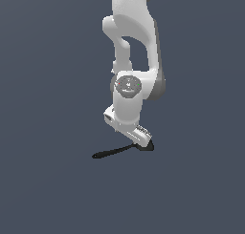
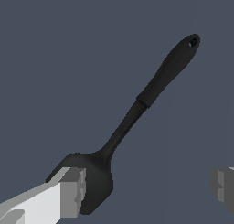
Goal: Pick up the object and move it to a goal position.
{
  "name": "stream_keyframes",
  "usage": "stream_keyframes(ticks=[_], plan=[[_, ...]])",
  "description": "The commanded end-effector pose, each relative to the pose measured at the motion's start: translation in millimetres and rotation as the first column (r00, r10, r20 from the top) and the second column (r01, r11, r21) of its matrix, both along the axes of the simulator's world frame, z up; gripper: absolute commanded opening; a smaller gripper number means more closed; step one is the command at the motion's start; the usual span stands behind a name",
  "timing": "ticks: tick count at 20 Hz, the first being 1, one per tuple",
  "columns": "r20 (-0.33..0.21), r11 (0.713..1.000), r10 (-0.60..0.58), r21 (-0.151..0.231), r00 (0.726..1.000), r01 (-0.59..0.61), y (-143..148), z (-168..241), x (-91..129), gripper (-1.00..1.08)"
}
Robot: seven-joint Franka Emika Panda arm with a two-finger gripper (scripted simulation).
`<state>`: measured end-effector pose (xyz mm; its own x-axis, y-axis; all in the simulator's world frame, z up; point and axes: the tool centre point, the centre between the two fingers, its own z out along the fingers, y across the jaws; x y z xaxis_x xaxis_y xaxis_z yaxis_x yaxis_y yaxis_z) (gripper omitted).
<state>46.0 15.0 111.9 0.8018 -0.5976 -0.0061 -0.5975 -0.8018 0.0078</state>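
A black spatula (image 1: 117, 151) lies flat on the plain dark grey-blue surface (image 1: 43, 190). In the exterior view its thin handle runs out toward that view's left and ends in a narrow tip, while its head sits under the arm, toward that view's right. The white robot arm (image 1: 134, 42) comes down from the top of that view and bends at the wrist, so that the end effector (image 1: 142, 138) sits low, right over the head of the spatula, hiding part of it. Whether it touches the spatula cannot be told from that view. The wrist view shows the spatula (image 2: 137, 109) more fully: a broad, rounded head, a slim neck, then a thicker grip with a small hole at its far end. In that view the end effector (image 2: 148, 186) is spread wide, with one grey fingertip (image 2: 73, 191) right at the edge of the spatula's head, overlapping it in the picture, and the other fingertip (image 2: 222, 184) well apart from the spatula, with bare surface between them. Nothing is pinched between the fingers. The handle stretches away from the end effector, clear of both fingers.
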Motion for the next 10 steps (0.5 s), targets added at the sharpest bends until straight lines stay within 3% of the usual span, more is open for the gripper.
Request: stream_keyframes(ticks=[1,5,10], plan=[[0.001,0.997,-0.076,0.001,0.997,0.076,-1,-5,4,1.0],[0.002,0.981,-0.192,0.002,0.981,0.192,-2,-14,10,1.0],[0.004,0.943,-0.332,0.002,0.943,0.332,-4,-25,17,1.0]])
